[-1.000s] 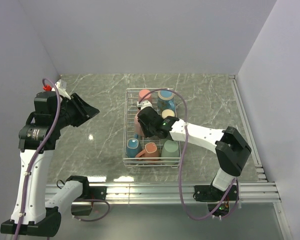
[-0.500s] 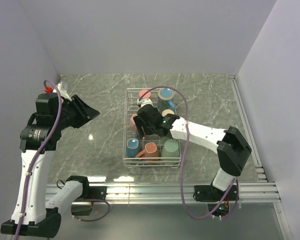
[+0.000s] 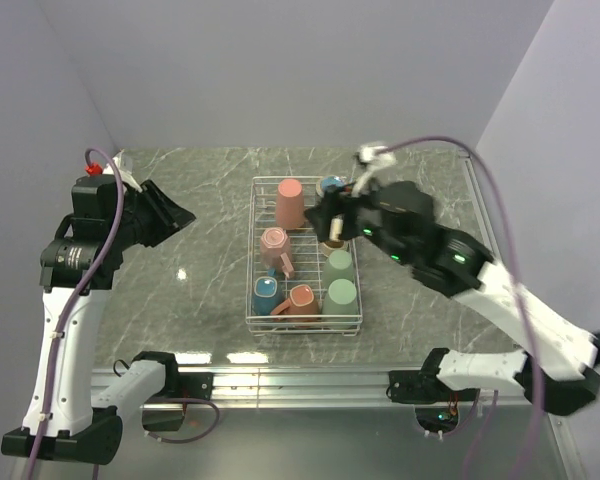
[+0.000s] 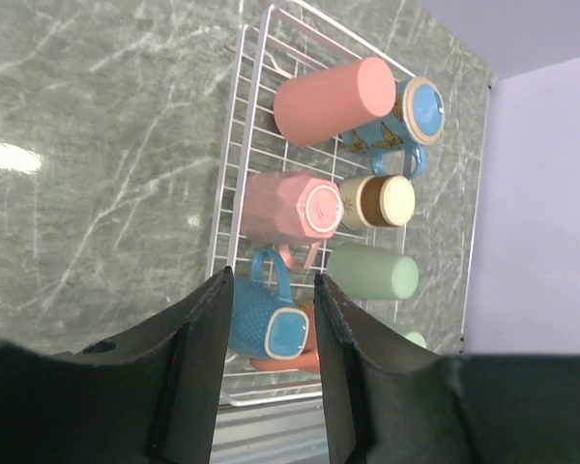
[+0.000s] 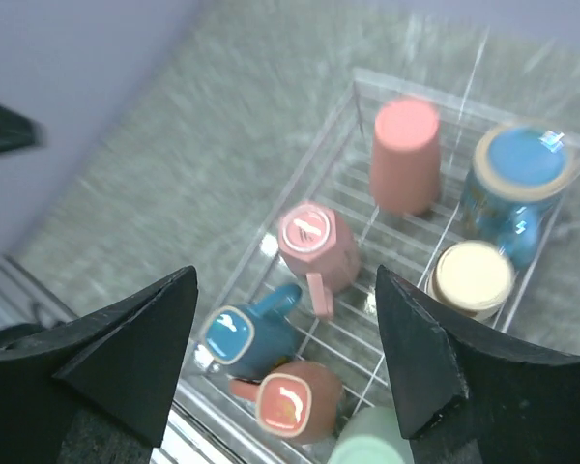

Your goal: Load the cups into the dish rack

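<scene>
White wire-grid dish rack (image 3: pixel 251 262) loaded w/ pastel handled cups (image 3: pixel 341 294). L gripper (image 4: pixel 272 280) released, empty, at rack's 9 o'clock; R gripper (image 5: pixel 285 280) released, empty, over 1 o'clock corner.

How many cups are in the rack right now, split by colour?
Pink cups: 2
Blue cups: 2
Mint green cups: 2
Cream cup: 1
Terracotta cup: 1
Total: 8, all inside the dish rack.
</scene>
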Robot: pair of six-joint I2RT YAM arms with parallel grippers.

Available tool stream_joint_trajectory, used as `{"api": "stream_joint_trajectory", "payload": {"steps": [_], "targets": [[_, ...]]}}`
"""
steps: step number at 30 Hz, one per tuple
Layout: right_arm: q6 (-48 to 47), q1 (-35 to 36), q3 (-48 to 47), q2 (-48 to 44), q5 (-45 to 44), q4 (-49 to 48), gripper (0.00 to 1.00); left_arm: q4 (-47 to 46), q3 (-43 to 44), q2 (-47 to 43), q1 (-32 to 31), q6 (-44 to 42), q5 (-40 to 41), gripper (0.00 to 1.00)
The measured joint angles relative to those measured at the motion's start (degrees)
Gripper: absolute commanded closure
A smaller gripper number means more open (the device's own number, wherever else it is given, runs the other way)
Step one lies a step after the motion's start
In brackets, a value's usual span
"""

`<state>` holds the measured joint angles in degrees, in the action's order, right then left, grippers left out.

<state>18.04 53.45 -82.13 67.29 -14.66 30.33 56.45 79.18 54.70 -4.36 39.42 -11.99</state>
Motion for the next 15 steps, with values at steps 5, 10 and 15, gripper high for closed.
{"api": "stream_joint_trajectory", "payload": {"steps": [5, 10, 15], "targets": [[0.11, 0.04, 5.73, -16.02, -1.01, 0.76, 0.11, -0.92, 1.01, 0.81, 0.00, -1.05, 2.05, 0.52], [4.63, 0.02, 15.02, -29.05, -2.29, 3.41, 0.09, -3.63, -0.52, 0.31, 0.00, -1.33, 3.91, 0.46], [10.08, 0.04, 24.22, -36.57, -0.20, 5.75, 0.05, -8.50, -8.07, -2.34, 0.00, -1.25, 6.10, 0.34]]}}
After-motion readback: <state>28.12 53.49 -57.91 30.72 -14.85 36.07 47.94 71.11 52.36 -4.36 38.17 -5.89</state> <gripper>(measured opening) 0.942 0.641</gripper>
